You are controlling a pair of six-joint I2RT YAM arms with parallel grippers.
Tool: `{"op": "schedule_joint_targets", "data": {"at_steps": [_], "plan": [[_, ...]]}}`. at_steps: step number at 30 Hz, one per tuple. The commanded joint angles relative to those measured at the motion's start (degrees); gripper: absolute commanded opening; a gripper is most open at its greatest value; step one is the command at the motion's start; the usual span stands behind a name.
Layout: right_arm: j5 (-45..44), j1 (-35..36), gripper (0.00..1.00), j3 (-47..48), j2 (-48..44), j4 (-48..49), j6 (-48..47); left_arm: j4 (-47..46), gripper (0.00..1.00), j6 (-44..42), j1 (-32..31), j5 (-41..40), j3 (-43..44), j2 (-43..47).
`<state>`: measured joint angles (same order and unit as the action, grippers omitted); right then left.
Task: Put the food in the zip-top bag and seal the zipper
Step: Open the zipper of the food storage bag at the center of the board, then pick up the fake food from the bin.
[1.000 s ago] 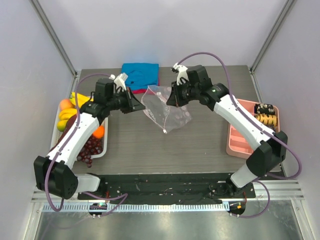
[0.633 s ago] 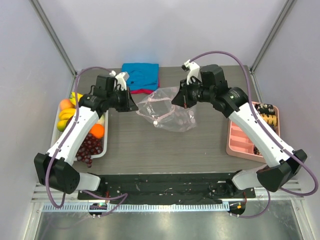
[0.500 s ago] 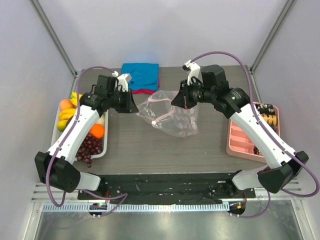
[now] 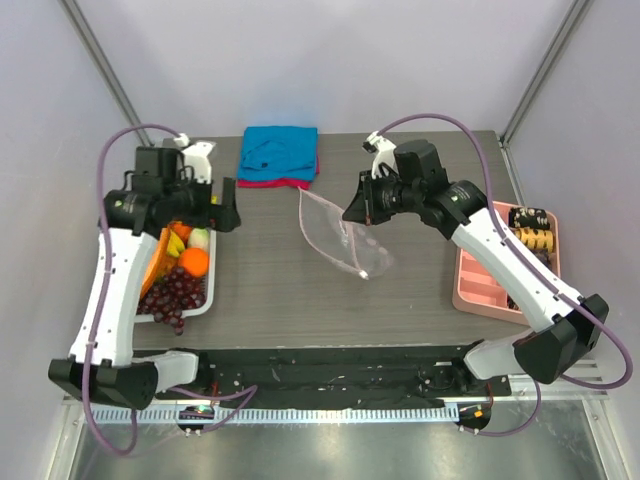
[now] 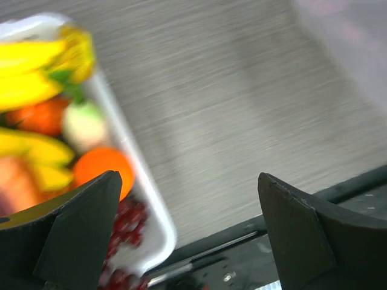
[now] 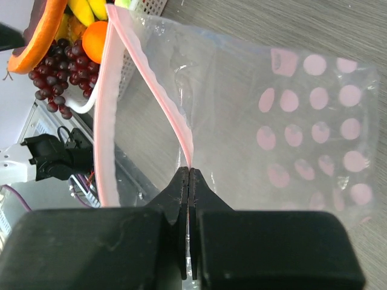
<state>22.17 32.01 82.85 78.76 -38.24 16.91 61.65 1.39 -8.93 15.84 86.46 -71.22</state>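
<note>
My right gripper (image 4: 353, 213) (image 6: 188, 171) is shut on the pink zipper (image 6: 147, 66) strip of the zip-top bag (image 4: 343, 243) (image 6: 302, 127). The clear, pink-dotted bag hangs from that gripper over the middle of the table, with its mouth gaping toward the left. My left gripper (image 4: 227, 207) (image 5: 188, 187) is open and empty. It hovers over the right edge of the white tray (image 4: 207, 296) (image 5: 148, 208) that holds the food: an orange (image 4: 194, 261) (image 5: 100, 166), dark grapes (image 4: 173, 296), yellow banana pieces (image 5: 27, 66).
A folded blue-and-red cloth (image 4: 280, 154) lies at the back of the table. A pink compartment tray (image 4: 478, 285) with brown-and-tan pieces (image 4: 530, 230) sits at the right edge. A black rail (image 4: 330, 365) runs along the near edge.
My left gripper has let go of the bag's edge, opened wide and swung left to the food tray. The bag now hangs from the right gripper alone, which stays shut.
</note>
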Motion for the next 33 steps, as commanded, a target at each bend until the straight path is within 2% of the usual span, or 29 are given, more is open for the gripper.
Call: {"op": "schedule_joint_targets", "data": {"at_steps": [1, 6, 8, 13, 18, 24, 29, 33], "plan": [[-1.2, -0.2, 0.01, 1.6, 1.0, 3.2, 1.1, 13.8, 1.0, -11.7, 4.9, -6.3, 0.9, 6.3], [-0.6, -0.2, 0.01, 2.0, 2.4, 2.9, 0.5, 22.2, 1.0, -25.1, 8.6, -12.5, -4.3, 12.7], [-1.0, -0.1, 0.01, 2.4, 2.8, 2.9, -0.3, 22.7, 1.0, -30.4, 11.6, -15.0, -6.4, 14.4], [-1.8, -0.1, 0.01, 3.7, 4.6, 2.3, -2.1, 19.7, 1.0, -36.8, 16.8, -18.9, -12.4, 16.7], [-2.2, -0.1, 0.01, 4.9, 5.6, 2.1, -2.9, 12.7, 0.97, -35.5, 16.8, -26.5, -15.0, 14.2], [-3.0, -0.2, 0.01, 5.3, 6.8, 1.7, -3.7, 7.6, 0.93, -28.3, 15.3, -27.7, -11.4, 9.4], [-3.7, -0.1, 0.01, 5.7, 7.6, 1.6, -4.5, 2.2, 0.9, -23.3, 9.6, -31.6, -14.1, 6.7], [-3.8, -0.1, 0.01, 6.2, 8.2, 1.5, -4.5, -3.5, 0.84, -19.7, 3.2, -40.6, -15.7, 3.9]]}}
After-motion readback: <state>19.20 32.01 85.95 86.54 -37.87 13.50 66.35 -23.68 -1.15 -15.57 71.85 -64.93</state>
